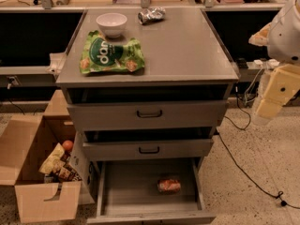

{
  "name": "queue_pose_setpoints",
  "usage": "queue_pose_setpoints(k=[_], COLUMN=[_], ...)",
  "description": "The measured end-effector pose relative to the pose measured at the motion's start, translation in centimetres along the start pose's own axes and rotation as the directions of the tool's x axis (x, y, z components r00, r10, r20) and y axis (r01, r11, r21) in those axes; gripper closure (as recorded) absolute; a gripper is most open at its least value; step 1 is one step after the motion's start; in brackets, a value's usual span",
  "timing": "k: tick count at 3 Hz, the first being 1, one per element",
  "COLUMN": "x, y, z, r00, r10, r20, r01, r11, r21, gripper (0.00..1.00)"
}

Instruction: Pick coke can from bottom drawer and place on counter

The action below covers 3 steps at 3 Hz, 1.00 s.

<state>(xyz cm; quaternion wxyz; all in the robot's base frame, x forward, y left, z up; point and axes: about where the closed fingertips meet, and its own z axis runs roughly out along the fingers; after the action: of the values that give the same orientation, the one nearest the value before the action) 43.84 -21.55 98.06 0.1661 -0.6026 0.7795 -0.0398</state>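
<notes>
The coke can lay on its side on the floor of the open bottom drawer, right of middle. The gripper hung right of the cabinet, well apart from the can; it was spread wide open. On the counter sat a white bowl, a green snack bag and a crumpled silvery can.

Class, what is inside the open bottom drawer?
One coke can lies on its side on the bottom drawer floor. The drawer's rear is hidden under the drawer above. The gripper hangs outside, off to the right.
</notes>
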Motion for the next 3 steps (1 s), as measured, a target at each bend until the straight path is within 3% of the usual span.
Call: queue_pose_setpoints(k=[1,2,3], x=[0.0,0.0,0.3], y=[0.0,1.1,3.5], z=[0.0,2.8,7.4], r00=[1.000,0.999,0.990], r10=[0.000,-0.011,-0.014], r20=[0.000,0.049,0.143], r01=[0.000,0.012,0.023], r11=[1.0000,0.9997,0.9979], r21=[0.000,-0.020,-0.061], gripper=[0.00,0.00,0.00])
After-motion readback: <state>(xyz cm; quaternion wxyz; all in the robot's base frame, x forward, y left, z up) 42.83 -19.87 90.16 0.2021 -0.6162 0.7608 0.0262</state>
